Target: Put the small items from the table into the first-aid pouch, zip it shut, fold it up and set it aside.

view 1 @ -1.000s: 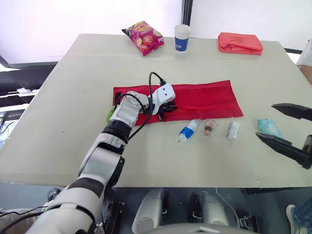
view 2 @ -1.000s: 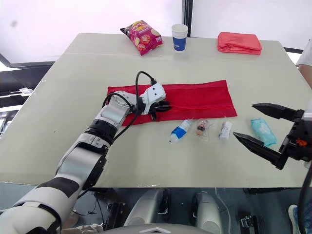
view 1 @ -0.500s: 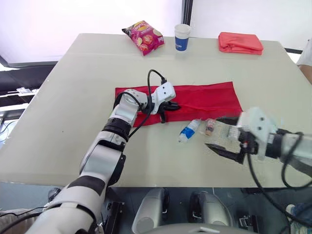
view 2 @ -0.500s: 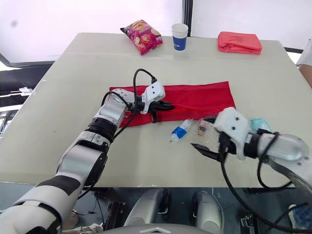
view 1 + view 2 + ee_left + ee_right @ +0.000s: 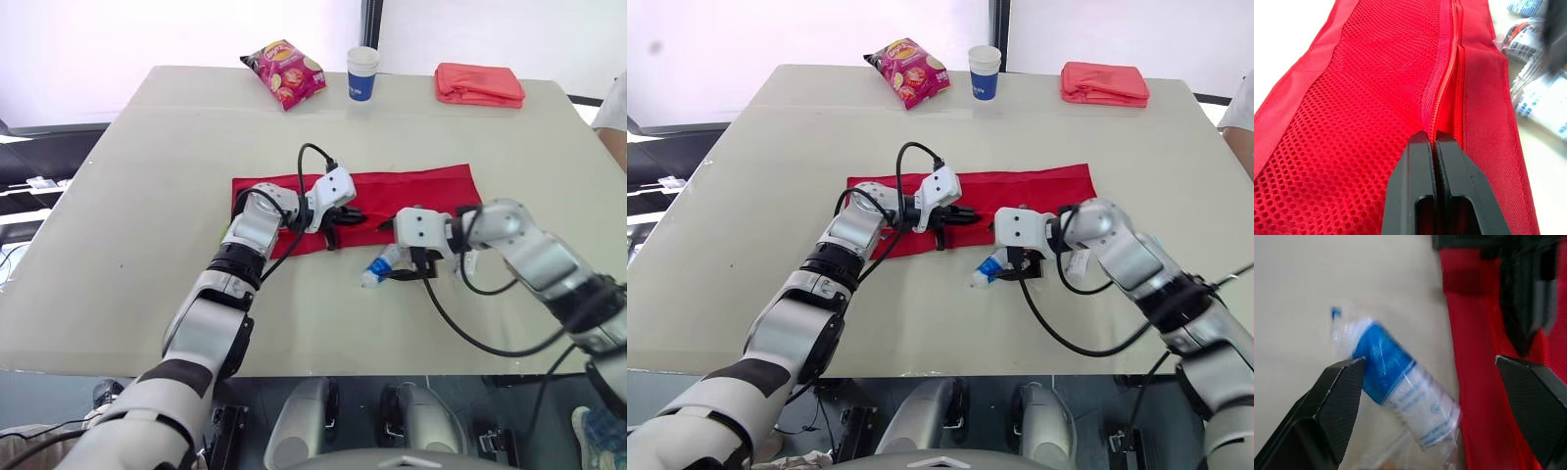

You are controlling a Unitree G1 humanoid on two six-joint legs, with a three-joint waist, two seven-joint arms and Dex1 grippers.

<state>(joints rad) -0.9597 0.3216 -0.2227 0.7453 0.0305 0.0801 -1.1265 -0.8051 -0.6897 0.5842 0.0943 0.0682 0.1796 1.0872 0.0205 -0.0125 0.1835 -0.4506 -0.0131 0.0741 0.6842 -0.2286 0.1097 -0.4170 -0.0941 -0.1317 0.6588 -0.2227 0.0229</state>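
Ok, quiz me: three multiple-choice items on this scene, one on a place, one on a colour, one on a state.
1. The paper cup stands: A) between the chip bag and the folded cloth; B) at the near edge; C) mid-table.
2. The pouch is: A) blue; B) green; C) red.
3. The left gripper is: A) open in the air; B) shut on the pouch's zip edge; C) holding the cup.
Answers: 1 A, flanked by both at the far edge; 2 C, red mesh; 3 B, clamped on the zip.
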